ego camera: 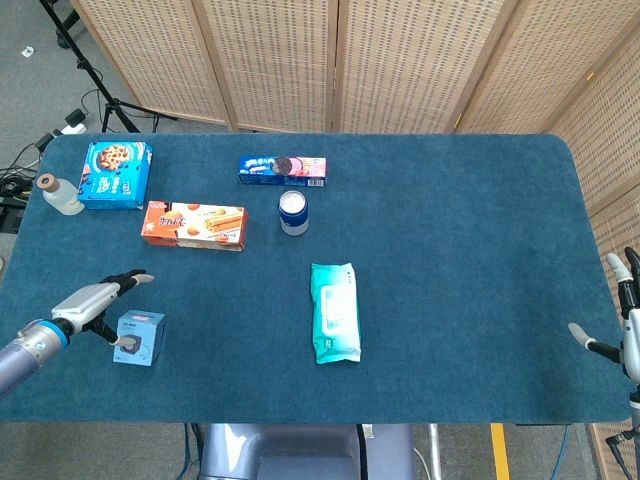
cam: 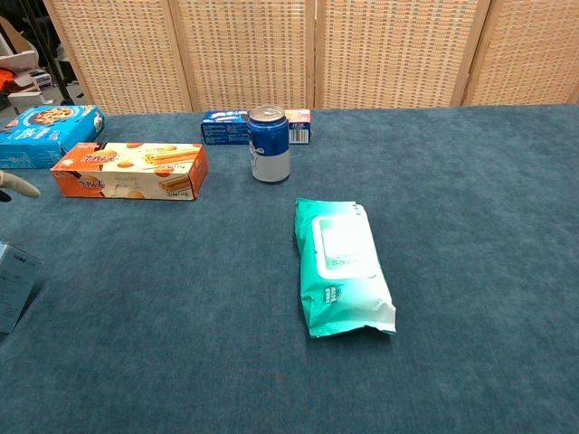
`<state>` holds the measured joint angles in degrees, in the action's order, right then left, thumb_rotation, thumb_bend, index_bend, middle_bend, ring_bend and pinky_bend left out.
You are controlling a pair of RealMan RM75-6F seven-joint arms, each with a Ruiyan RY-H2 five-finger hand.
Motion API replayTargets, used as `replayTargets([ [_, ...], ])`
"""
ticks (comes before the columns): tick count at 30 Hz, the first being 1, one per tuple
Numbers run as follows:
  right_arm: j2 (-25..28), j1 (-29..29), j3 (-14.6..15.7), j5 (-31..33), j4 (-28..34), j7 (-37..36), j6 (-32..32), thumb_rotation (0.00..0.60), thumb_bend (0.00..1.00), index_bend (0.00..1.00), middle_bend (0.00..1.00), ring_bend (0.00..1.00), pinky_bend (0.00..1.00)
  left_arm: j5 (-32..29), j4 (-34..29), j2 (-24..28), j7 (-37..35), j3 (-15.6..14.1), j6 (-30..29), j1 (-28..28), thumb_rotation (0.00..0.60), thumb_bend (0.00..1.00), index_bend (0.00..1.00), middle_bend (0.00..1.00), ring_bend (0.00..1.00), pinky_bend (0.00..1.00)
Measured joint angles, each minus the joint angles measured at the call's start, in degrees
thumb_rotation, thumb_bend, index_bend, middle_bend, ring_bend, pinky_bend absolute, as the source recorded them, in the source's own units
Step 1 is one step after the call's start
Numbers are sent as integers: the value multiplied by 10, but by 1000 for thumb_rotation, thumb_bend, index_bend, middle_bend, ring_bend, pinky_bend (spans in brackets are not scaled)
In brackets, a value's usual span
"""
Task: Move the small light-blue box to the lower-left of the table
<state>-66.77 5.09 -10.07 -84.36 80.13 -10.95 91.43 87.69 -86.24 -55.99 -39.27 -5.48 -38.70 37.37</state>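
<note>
The small light-blue box (ego camera: 138, 337) stands on the blue table (ego camera: 450, 250) near its front-left corner; in the chest view only part of the box (cam: 13, 287) shows at the left edge. My left hand (ego camera: 96, 301) is just left of the box with its fingers spread and nothing in it; its thumb lies close to the box's left side. One left fingertip (cam: 20, 188) pokes into the chest view. My right hand (ego camera: 622, 318) hangs at the table's right edge, fingers apart and holding nothing.
A teal wipes pack (ego camera: 334, 312) lies mid-table. Behind it stand a blue can (ego camera: 293, 212), an orange biscuit box (ego camera: 194, 225), a cookie pack (ego camera: 282, 168), a blue cookie box (ego camera: 116, 174) and a bottle (ego camera: 58, 194) at the far left.
</note>
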Motion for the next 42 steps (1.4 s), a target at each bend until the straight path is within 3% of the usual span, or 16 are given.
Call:
replayTargets([
  [6,1,-1,0,-1,1,-2,2,600,0,0,0,0,0,21,13,8,-20,-1,-73,-33,600,140,0,0,0,0],
  [11,2,-2,0,-2,3,-4,4,600,0,0,0,0,0,40,11,15,1,-14,-90,-48,600,139,0,0,0,0],
  [18,4,-3,0,-3,3,-7,5,600,0,0,0,0,0,34,12,-4,97,-18,-108,-68,600,138,0,0,0,0],
  [22,5,-4,-1,-1,3,-12,6,600,0,0,0,0,0,0,26,-47,182,-8,-118,-85,600,138,0,0,0,0],
  [26,6,-3,-2,1,2,-15,5,600,0,0,0,0,0,-26,51,-94,216,2,-119,-93,600,142,0,0,0,0],
  [29,6,-3,-1,-1,2,-15,5,600,0,0,0,0,0,-27,75,-118,210,8,-128,-96,600,190,99,23,23,118],
  [30,6,-3,-1,-1,2,-15,5,600,0,0,0,0,0,-25,83,-124,208,10,-134,-98,600,219,173,79,72,197],
  [33,6,-3,-1,-1,2,-14,5,600,0,0,0,0,0,-17,105,-142,200,16,-164,-104,600,293,326,269,226,303],
  [36,6,-3,-1,1,2,-15,4,600,0,0,0,0,0,-14,119,-154,202,22,-191,-113,600,338,417,352,291,336],
  [42,5,-3,-1,0,2,-14,4,600,0,0,0,0,0,-15,106,-139,211,23,-197,-120,600,321,442,363,300,340],
])
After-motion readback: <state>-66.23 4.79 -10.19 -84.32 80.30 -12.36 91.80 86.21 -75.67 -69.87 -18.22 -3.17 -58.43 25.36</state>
